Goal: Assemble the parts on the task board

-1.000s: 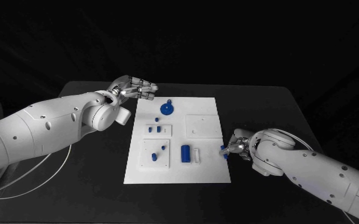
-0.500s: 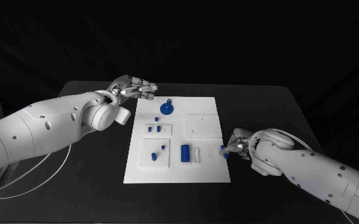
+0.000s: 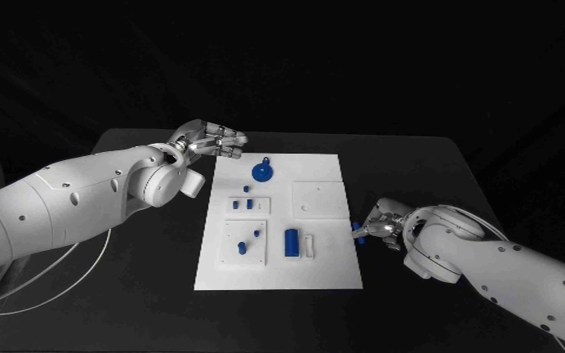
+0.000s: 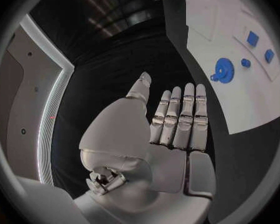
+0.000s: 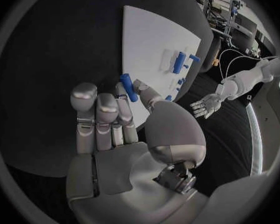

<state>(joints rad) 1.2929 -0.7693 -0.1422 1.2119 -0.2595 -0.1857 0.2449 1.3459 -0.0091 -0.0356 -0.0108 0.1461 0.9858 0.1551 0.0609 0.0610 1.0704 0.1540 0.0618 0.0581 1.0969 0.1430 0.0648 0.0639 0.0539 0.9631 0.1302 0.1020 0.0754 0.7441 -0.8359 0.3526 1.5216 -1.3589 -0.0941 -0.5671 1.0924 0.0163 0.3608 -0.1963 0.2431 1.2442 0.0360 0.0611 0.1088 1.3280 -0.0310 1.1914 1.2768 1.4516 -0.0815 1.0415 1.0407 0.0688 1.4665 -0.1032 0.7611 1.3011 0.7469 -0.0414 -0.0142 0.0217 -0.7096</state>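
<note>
So the right hand [image 3: 379, 226] has a small blue peg [image 5: 128, 87] pinched between thumb and fingertip, sitting just off the task board's [image 3: 324, 271] right edge, toward the near corner. Looks like the pick-up step is done and insertion is next, though I can't tell which hole it belongs in. The left hand [image 3: 212, 140] hovers off the board's far left corner, fingers straight and together, holding nothing. Next move needs the peg carried over the board and lined up with its socket
</note>
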